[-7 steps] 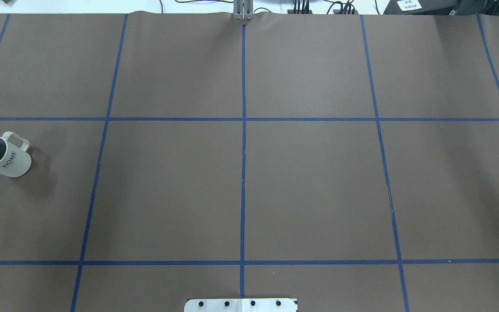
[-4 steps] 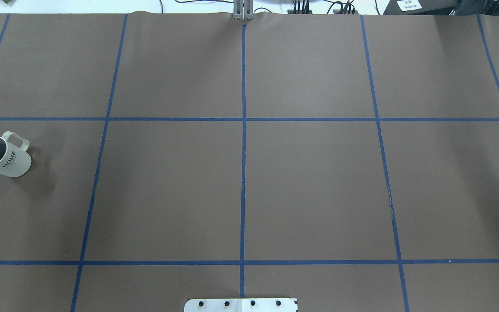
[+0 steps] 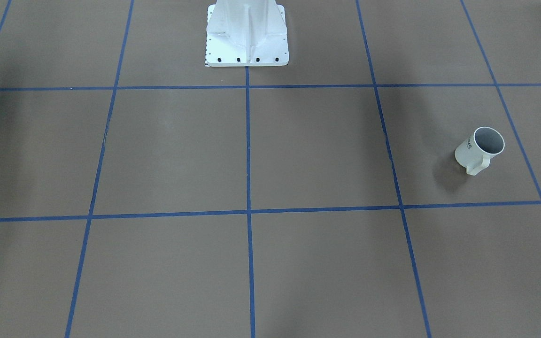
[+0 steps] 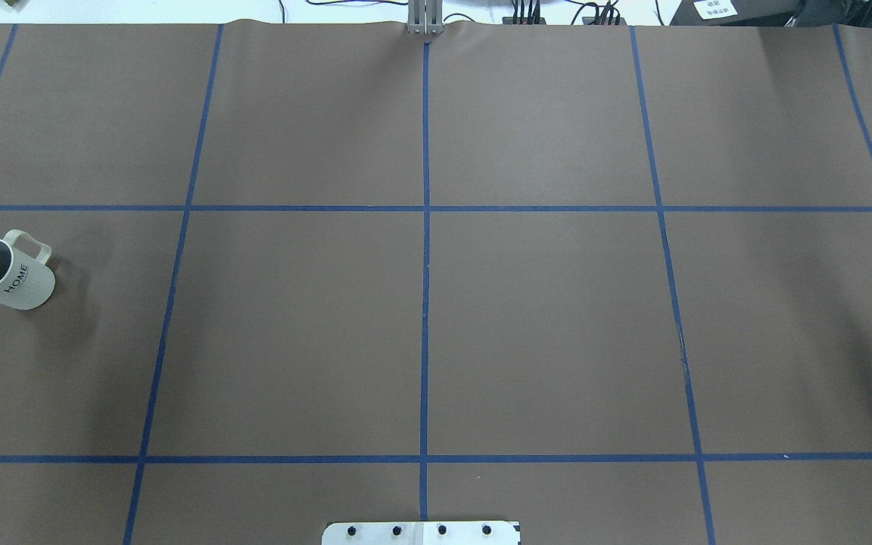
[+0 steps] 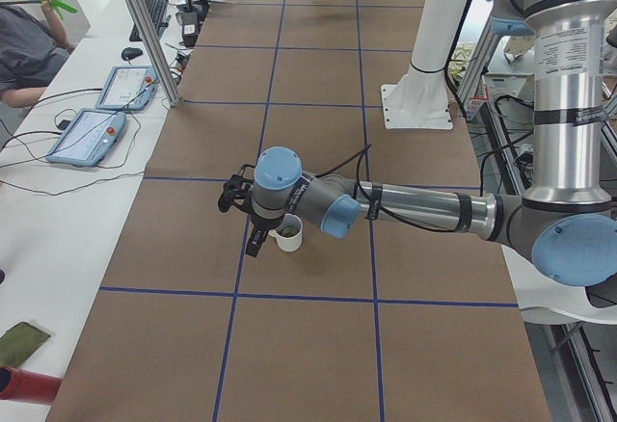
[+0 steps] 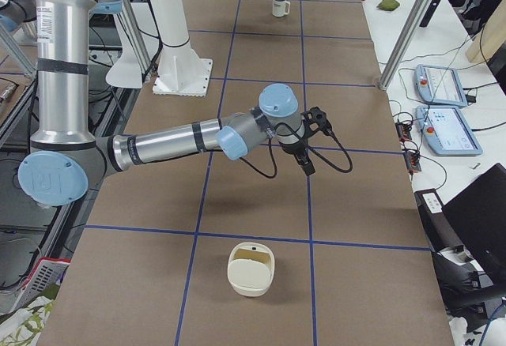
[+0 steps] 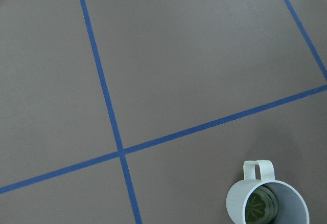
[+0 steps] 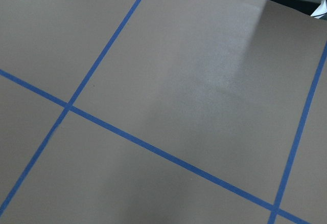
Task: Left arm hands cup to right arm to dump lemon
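I see the cup (image 4: 4, 270) white and smooth, with black HOME lettering and a grey inside. In the cup the lemon slice (image 7: 259, 206) is yellow-green. Around the cup the table (image 4: 542, 325) is brown, gridded with blue tape (image 4: 425, 303).

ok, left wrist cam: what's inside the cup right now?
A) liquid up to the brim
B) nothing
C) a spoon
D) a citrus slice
D: the left wrist view looks down into the upright cup, and a round yellow-green lemon slice lies at its bottom. No spoon or liquid shows.
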Tool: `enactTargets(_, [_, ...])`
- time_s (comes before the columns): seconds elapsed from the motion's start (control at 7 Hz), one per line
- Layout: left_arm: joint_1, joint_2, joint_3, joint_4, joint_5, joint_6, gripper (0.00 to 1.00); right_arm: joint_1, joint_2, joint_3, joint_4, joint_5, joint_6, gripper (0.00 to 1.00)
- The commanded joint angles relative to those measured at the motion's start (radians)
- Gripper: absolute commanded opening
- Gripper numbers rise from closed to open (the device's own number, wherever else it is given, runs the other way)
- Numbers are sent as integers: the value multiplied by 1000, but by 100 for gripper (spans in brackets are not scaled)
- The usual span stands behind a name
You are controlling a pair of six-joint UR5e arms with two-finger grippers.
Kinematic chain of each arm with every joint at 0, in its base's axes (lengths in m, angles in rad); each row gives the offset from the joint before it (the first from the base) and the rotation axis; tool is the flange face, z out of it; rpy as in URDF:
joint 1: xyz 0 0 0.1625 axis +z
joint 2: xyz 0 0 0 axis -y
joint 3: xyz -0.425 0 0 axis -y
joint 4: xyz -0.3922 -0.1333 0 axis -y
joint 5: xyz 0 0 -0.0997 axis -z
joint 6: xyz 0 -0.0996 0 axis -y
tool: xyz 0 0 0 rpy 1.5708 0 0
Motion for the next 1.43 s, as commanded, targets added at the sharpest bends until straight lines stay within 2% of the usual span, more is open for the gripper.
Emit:
enactTargets(0.0, [103, 15, 9, -104, 8, -236, 100, -86, 12, 43, -2, -55, 164, 100])
enactTargets(0.14, [179, 33, 10, -209, 63, -376, 100, -115, 14, 46, 0, -88, 200, 100])
enactTargets(0.29, [263, 55, 12, -254, 153, -450, 100, -121, 15, 46, 0, -96, 203, 100])
enactTargets(0.71, [286, 55, 62, -281, 182, -445, 99, -121, 17, 46, 2, -96, 202, 100])
enactTargets(1.0, [318, 55, 79, -306, 182, -445, 76, -121, 17, 46, 2, -96, 202, 100])
enactTargets(1.14, [325, 53, 79, -306, 182, -445, 54, -121, 17, 46, 2, -96, 202, 100])
enactTargets(1.29, [326, 52, 79, -306, 182, -443, 25, -121, 17, 46, 2, -96, 202, 100])
